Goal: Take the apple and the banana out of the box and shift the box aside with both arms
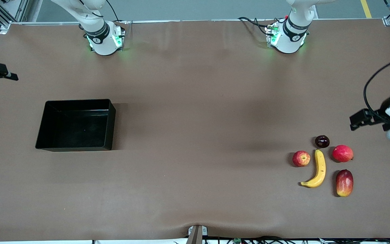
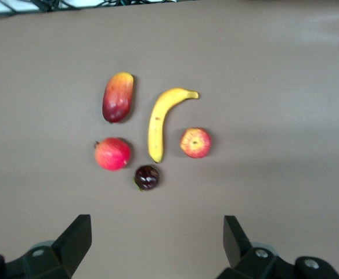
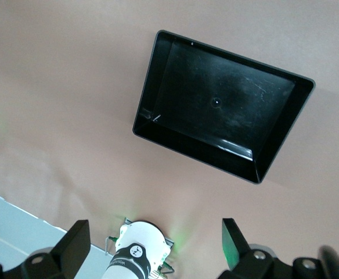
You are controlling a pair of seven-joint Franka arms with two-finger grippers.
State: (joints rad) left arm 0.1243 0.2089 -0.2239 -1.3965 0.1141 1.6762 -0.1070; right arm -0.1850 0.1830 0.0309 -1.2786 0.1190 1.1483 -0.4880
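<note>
The box (image 1: 76, 127) is a glossy black tray, empty, at the right arm's end of the table; it also shows in the right wrist view (image 3: 216, 102). The yellow banana (image 1: 318, 169) (image 2: 158, 122) lies at the left arm's end. The small red apple (image 1: 301, 158) (image 2: 195, 143) with its stem dimple sits right beside it. My left gripper (image 1: 359, 119) (image 2: 157, 232) hangs open and empty over bare table by the fruit group. Over the table's edge at the right arm's end, my right gripper (image 1: 2, 83) (image 3: 152, 235) is open and empty.
A dark plum (image 1: 322, 141) (image 2: 147, 176), a round red fruit (image 1: 342, 153) (image 2: 112, 154) and an oval mango (image 1: 344, 183) (image 2: 118, 96) crowd around the banana. Both arm bases (image 1: 104, 40) (image 1: 287, 38) stand along the table's back edge. Brown tabletop lies between box and fruits.
</note>
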